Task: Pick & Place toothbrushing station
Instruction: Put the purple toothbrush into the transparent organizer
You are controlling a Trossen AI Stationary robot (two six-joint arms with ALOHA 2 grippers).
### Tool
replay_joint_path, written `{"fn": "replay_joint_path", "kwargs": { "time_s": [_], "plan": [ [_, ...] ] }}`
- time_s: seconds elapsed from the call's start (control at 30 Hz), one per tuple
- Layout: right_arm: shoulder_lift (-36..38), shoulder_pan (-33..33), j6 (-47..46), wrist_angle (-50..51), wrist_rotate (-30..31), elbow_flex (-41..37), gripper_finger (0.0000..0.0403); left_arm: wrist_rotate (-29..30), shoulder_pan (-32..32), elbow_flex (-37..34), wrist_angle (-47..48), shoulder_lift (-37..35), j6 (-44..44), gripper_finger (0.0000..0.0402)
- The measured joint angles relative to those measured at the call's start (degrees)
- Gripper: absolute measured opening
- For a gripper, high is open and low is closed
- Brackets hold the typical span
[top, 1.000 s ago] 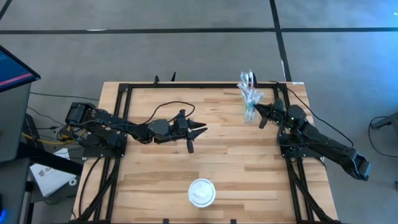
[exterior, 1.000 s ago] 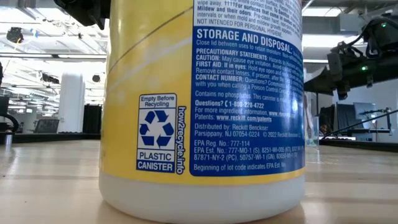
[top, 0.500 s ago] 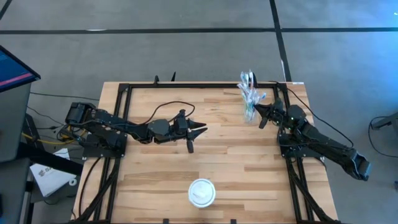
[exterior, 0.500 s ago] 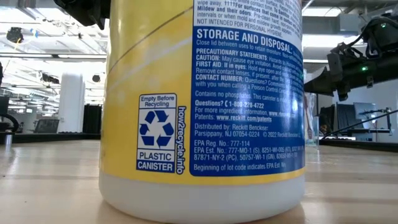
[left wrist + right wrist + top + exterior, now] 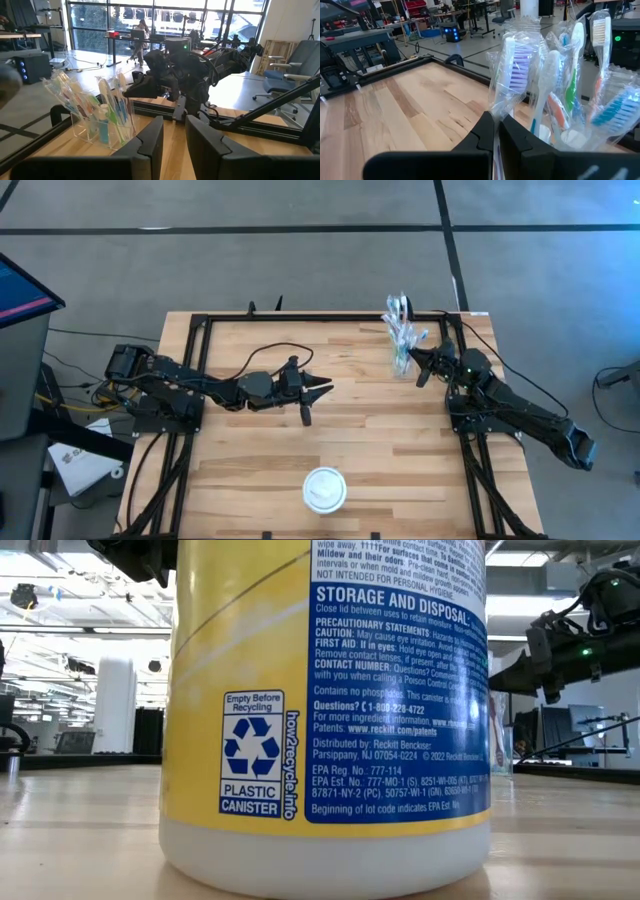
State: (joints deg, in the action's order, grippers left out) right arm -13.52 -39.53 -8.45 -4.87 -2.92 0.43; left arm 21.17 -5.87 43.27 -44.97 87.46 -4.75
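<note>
- Canister (image 5: 325, 700), yellow and white with a blue printed label, stands at the near edge of the desk (image 5: 260, 450) and fills most of the low view; from above its round white top (image 5: 324, 488) shows.
- Left hand (image 5: 318, 391) hangs over the middle of the desk, touching nothing, its fingers (image 5: 150, 142) a narrow gap apart with nothing between them.
- Right hand (image 5: 411, 355) sits near the far right corner, its fingers (image 5: 487, 131) pressed together, the tips just beside the toothbrushing station and apart from it.
- Toothbrushing station (image 5: 400, 330) stands at the far right corner of the desk: a clear holder (image 5: 100, 132) packed with wrapped toothbrushes (image 5: 547, 75) in white, blue, green and pink, standing upright.
</note>
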Motion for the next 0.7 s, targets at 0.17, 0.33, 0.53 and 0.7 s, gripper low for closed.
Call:
{"fn": "replay_joint_path", "kwargs": {
  "time_s": [0.17,0.33,0.53,0.7],
  "plan": [
    [0.0,0.0,0.4,0.9,0.0,0.0,0.0000,0.0,0.0,0.0,0.0,0.0,0.0,0.0077],
    [0.0,0.1,0.8,1.5,0.0,0.0,0.0000,0.0,0.0,0.0,0.0,0.0,0.0,0.0077],
    [0.0,0.1,0.9,2.3,0.2,0.0,0.0000,0.0,0.0,0.0,0.0,0.0,0.0,0.0077],
    [0.0,0.1,0.9,2.7,0.4,0.0,0.0000,0.0,0.0,0.0,0.0,0.0,0.0,0.0077]
  ]
}}
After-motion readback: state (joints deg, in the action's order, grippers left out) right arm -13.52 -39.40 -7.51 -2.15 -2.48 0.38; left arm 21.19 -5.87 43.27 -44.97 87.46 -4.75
